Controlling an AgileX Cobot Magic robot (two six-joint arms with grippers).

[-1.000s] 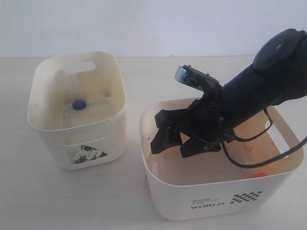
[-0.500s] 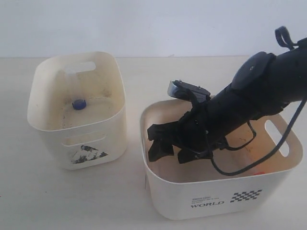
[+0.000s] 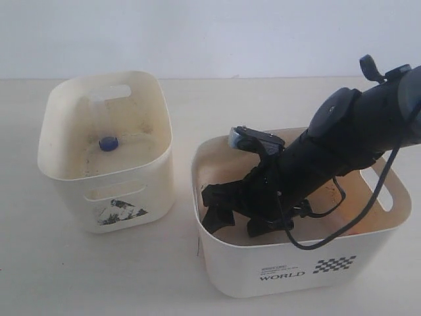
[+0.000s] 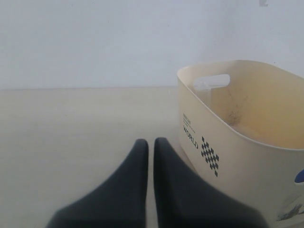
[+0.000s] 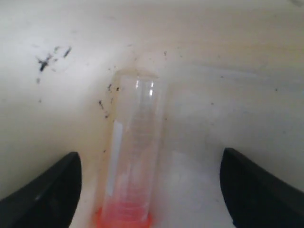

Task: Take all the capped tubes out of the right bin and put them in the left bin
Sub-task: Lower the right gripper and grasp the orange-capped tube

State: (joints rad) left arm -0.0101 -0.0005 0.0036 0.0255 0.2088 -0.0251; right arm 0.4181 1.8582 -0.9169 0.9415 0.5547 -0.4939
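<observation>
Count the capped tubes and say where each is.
2. A blue-capped tube in the left bin; an orange-red-capped tube in the right bin, under the right pincer. More may be hidden.

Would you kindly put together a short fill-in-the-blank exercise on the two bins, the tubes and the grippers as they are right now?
1. The right gripper reaches into the right bin, whose front reads ____.
2. The tube lying between its open fingers has a cap coloured ____.
3. The screw cap visible inside the left bin is ____.
4. The left gripper has its fingers pressed together, so it is ____.

Missing words: WORLD; orange-red; blue; shut.
</observation>
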